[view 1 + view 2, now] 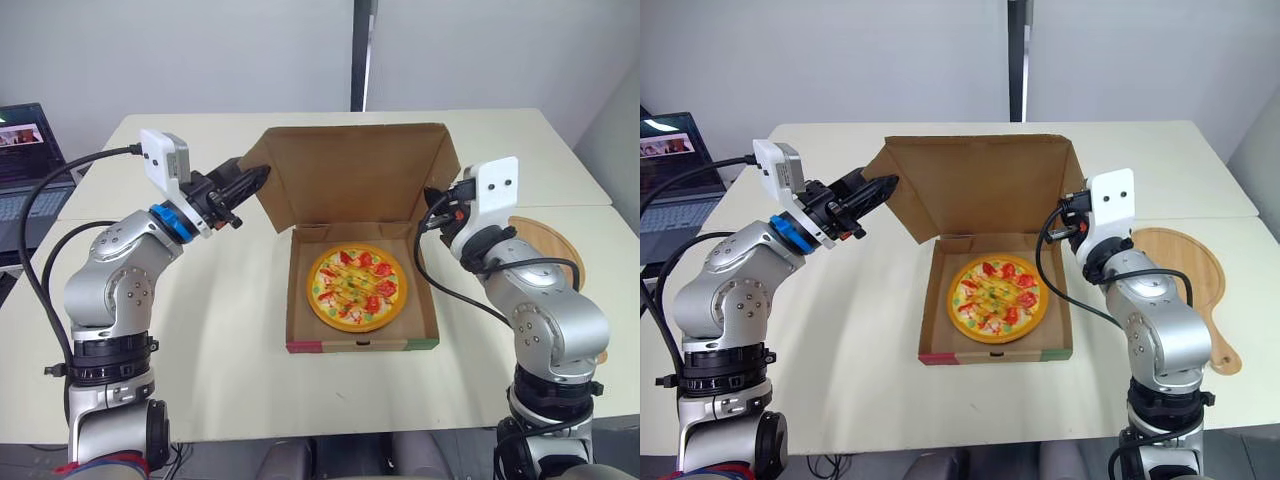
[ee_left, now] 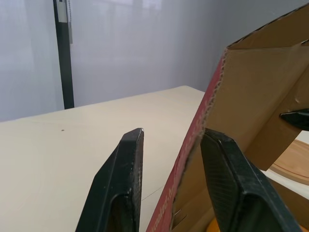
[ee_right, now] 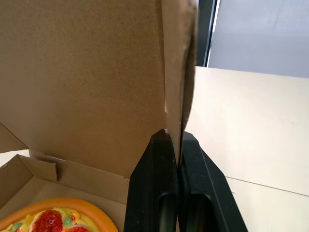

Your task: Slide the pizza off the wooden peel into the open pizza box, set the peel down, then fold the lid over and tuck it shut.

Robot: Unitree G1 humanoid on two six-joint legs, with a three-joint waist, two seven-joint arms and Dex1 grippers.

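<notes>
The pizza lies in the open cardboard box at the table's middle. Its lid stands upright at the back, side flaps angled forward. My left gripper is open at the lid's left flap; the flap's edge sits between the fingers, close to one of them. My right gripper is shut on the lid's right flap, pinching its edge. The round wooden peel lies flat on the table, right of the box and behind my right arm.
A laptop stands open off the table's left side. Bare tabletop stretches to the left of the box and in front of it. The table's front edge is close to my body.
</notes>
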